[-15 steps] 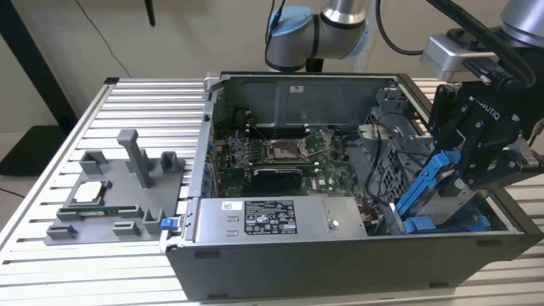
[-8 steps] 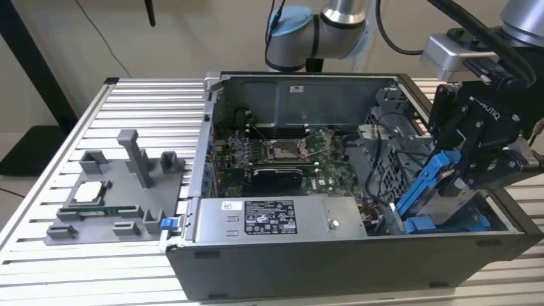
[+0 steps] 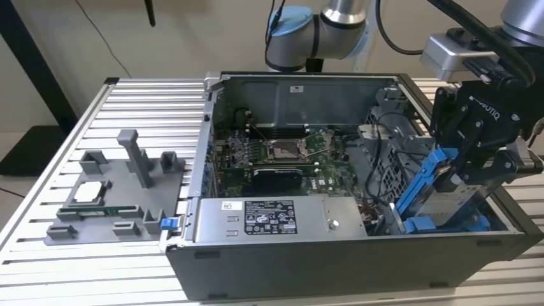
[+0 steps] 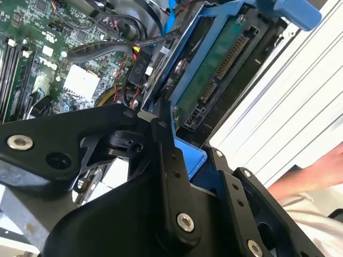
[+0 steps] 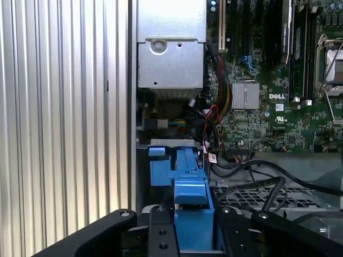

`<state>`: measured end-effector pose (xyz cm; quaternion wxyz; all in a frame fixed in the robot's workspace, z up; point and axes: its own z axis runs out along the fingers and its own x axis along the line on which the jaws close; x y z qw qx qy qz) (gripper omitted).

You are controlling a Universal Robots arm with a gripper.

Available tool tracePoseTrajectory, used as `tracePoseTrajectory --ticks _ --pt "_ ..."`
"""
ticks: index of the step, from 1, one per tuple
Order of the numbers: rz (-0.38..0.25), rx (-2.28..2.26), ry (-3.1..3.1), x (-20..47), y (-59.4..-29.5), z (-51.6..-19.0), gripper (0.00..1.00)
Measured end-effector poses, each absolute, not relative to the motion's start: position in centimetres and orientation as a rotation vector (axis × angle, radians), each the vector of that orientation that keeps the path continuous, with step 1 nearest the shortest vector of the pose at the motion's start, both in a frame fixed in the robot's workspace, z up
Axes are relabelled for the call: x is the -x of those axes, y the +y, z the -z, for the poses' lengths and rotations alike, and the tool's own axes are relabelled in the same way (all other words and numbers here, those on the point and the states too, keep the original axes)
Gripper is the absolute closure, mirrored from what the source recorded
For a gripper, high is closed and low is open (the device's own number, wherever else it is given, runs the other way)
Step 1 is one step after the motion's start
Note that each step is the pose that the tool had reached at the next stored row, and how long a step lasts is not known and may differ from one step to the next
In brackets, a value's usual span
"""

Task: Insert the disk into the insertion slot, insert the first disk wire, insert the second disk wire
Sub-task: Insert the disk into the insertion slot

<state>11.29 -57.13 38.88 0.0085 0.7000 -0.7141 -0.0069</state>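
One of three steps is under way. The gripper (image 3: 483, 175) is pinching the disk (image 3: 449, 203) by its blue bracket, jaws pressing on either side of it, and holding it tilted at the corner of the computer case (image 3: 340, 271) at the exterior view's right. The disk's lower end is dipping toward the insertion slot (image 3: 425, 224), but it is not lying level, so I judge it is not yet seated. In the second wrist view the disk's connector (image 4: 222, 59) is showing bare, and black cables (image 5: 268, 184) are lying loose; both wires are left to do.
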Motion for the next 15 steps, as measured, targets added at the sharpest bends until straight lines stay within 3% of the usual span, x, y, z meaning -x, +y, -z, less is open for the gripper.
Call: tracePoseTrajectory --ticks 15 --pt "0.063 -2.207 -2.25 -10.44 -57.13 -39.1 1.0"
